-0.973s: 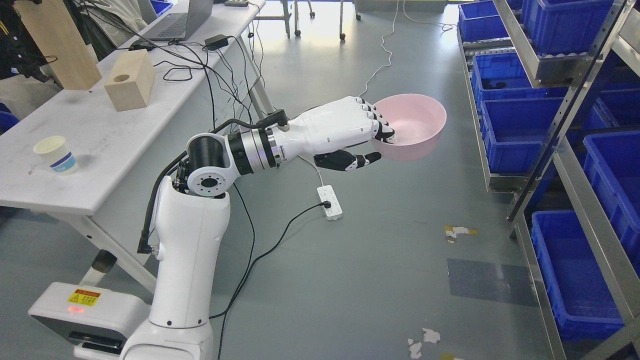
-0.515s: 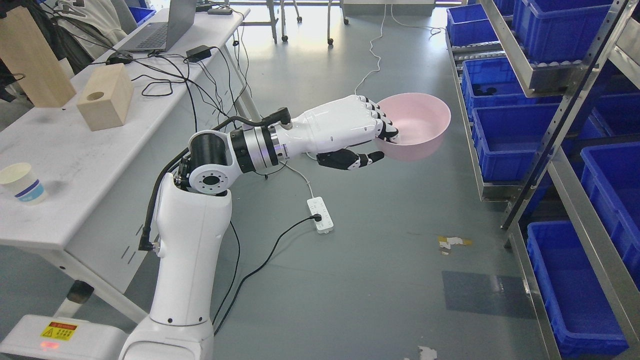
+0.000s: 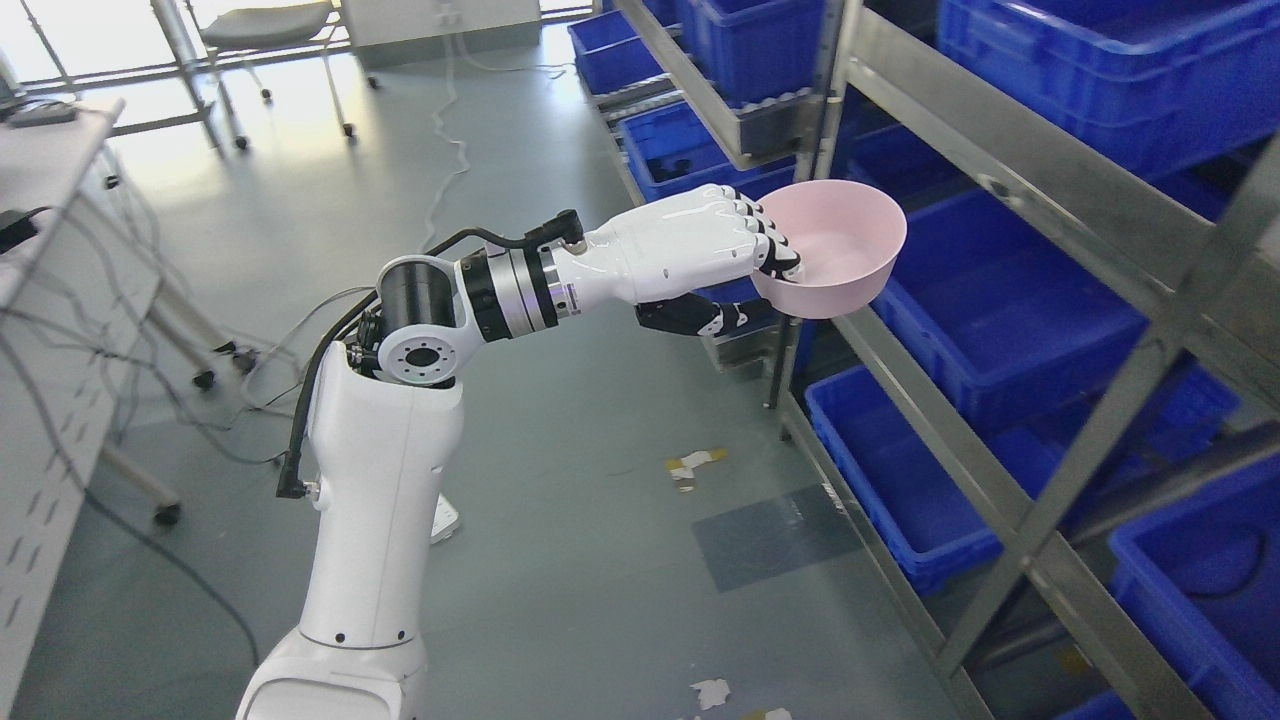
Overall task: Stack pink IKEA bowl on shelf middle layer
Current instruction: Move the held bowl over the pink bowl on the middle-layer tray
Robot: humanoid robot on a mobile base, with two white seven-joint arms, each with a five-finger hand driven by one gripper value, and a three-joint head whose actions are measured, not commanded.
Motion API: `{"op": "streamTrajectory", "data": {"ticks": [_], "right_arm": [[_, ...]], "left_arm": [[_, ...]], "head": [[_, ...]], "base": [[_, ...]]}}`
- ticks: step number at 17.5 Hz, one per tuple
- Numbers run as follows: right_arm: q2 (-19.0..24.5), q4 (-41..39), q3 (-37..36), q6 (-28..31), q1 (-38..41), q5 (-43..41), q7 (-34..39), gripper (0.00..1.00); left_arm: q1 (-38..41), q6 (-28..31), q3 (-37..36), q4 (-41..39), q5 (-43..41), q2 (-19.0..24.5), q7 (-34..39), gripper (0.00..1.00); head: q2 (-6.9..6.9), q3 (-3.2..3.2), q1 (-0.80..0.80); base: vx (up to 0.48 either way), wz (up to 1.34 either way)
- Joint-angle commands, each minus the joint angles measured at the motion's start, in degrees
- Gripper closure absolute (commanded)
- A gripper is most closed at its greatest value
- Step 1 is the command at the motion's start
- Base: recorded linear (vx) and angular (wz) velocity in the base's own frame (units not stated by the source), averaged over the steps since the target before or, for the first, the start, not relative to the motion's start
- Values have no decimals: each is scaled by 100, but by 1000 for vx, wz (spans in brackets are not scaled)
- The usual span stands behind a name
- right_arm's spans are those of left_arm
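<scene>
We see the left hand [image 3: 700,250] pinching the pink bowl [image 3: 835,250] by its near rim, fingers inside, thumb beneath, holding it upright at two o'clock, against the metal shelf [image 3: 1010,190] with blue bins [image 3: 1010,310].

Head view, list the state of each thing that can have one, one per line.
Round pink plastic bowl: upright, empty, held in the air beside the metal shelf rack.
Left hand: fingers closed over the bowl's rim.
Blue plastic bins: on the rack, those visible inside look empty.
</scene>
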Motion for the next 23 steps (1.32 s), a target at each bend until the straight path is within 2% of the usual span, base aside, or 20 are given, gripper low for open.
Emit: {"op": "streamTrajectory", "data": {"ticks": [1, 6, 8, 10, 14, 18, 23], "right_arm": [[-100, -100, 0, -2, 18, 0, -2, 0], [-100, -100, 0, -2, 18, 0, -2, 0], [-100, -100, 0, -2, 18, 0, -2, 0], [-100, -100, 0, -2, 27, 0, -2, 0], [-100, -100, 0, -2, 18, 0, -2, 0], [-100, -100, 0, -2, 18, 0, -2, 0], [-100, -100, 0, -2, 18, 0, -2, 0]], "left_arm": [[-114, -1, -28, -31, 2, 100, 7, 97], [-1010, -1, -2, 39, -51, 100, 7, 98], [-1318, -1, 173, 520, -173, 100, 7, 99], [-1722, -1, 445, 1056, -655, 100, 7, 99], [-2390, -1, 490, 1927, -1314, 100, -2, 98], [-2550, -1, 368, 2307, -2123, 100, -11, 97], [-2532, -1, -316, 2886, -2213, 100, 94, 96]], "head": [[0, 0, 0], [0, 0, 0], [0, 0, 0], [0, 0, 0], [0, 0, 0], [0, 0, 0], [-1, 0, 0]], "base": [[86, -1203], [59, -1372], [43, -1440], [31, -1417], [38, -1216], [40, -663], [20, -210]]}}
